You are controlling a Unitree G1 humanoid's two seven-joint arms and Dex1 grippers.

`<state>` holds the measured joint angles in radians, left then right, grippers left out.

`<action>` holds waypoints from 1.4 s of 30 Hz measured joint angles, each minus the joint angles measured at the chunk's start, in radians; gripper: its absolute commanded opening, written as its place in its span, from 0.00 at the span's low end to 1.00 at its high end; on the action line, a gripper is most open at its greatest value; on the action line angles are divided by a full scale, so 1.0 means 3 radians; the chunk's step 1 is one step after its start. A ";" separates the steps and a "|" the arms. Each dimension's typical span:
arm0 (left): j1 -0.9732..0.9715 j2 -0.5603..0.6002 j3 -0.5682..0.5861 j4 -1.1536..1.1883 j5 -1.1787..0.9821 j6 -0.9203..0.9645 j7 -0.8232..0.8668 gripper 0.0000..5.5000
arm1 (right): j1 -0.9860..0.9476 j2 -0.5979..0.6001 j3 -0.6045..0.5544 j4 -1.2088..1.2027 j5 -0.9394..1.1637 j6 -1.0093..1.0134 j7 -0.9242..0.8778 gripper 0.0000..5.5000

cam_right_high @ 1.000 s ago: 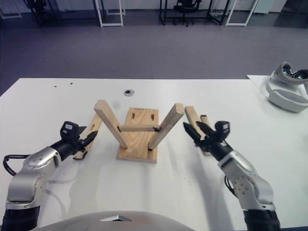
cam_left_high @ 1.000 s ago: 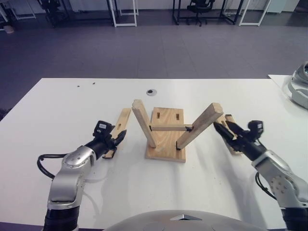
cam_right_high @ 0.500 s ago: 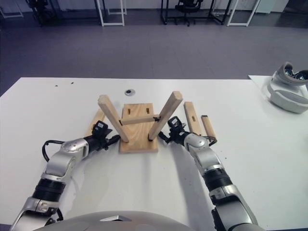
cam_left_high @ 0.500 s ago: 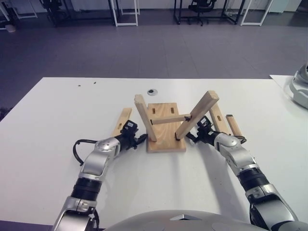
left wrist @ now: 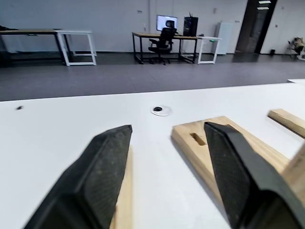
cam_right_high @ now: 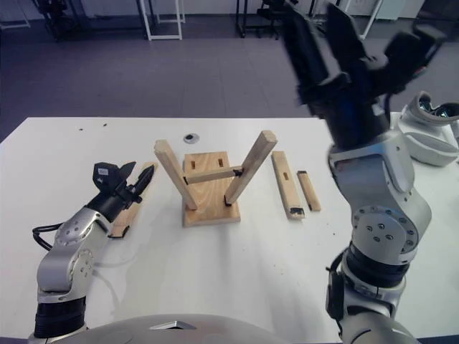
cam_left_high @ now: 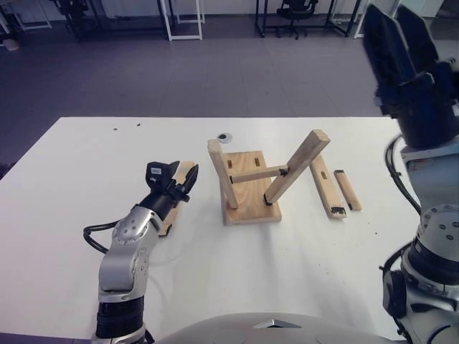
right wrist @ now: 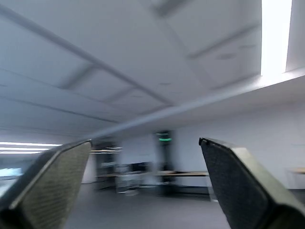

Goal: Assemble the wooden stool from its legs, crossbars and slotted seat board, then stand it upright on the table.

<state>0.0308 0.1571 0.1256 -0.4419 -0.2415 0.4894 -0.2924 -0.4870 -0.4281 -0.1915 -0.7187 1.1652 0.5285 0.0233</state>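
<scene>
On the white table (cam_left_high: 64, 165): part-built stool (cam_left_high: 247, 209) at centre, seat board down, two legs splayed up. High over the right side, right gripper (cam_left_high: 389, 14), spread wide, empty. Low at left, left gripper (cam_left_high: 185, 180), released, just above a loose leg (cam_left_high: 167, 221). Right of the stool, another leg (cam_left_high: 326, 188) and a short crossbar (cam_left_high: 349, 190).

Splayed legs (cam_left_high: 297, 166), crossbar (cam_left_high: 258, 174) over seat board (cam_left_high: 251, 208)

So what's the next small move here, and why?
Probably lower the open right gripper to the stool and close: the seat board holds only two legs, and the right gripper is raised high.
</scene>
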 measured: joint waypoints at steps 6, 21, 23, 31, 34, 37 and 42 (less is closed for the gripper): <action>-0.0108 -0.0004 -0.0069 0.0066 0.0013 -0.0012 0.0118 0.51 | 0.0574 -0.0112 0.0846 0.0256 -0.0332 0.0666 0.0043 0.77; 0.0014 0.0044 -0.0216 0.0025 0.0057 0.0102 0.0215 0.51 | 0.0924 0.0383 0.1190 -0.0257 -0.1501 0.0523 -0.0482 0.30; 0.0014 0.0044 -0.0220 0.0025 0.0057 0.0113 0.0217 0.51 | 0.0917 0.0403 0.1297 -0.0206 -0.1671 0.0602 -0.0493 0.24; 0.0014 0.0048 -0.0233 0.0033 0.0059 0.0168 0.0253 0.51 | 0.1229 0.0884 0.1040 0.0247 -0.1393 0.1411 -0.0735 0.00; 0.0014 0.0047 -0.0251 0.0037 0.0060 0.0170 0.0278 0.51 | 0.1220 0.0967 0.0974 0.0256 -0.1324 0.1456 -0.0668 0.00; 0.0016 0.0044 -0.0285 0.0033 0.0062 0.0171 0.0321 0.51 | 0.1206 0.0884 0.1044 0.0223 -0.1440 0.1293 -0.0405 0.00; 0.0279 -0.0109 -0.0312 -0.0677 -0.0072 0.0307 0.0481 0.51 | 0.1307 0.0203 0.0650 -0.0238 -0.1219 0.0821 0.0793 0.00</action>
<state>0.1145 0.1243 0.0319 -0.6451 -0.2632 0.5816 -0.1481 -0.0949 -0.3671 0.0035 -0.7901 0.7996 0.7749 0.2612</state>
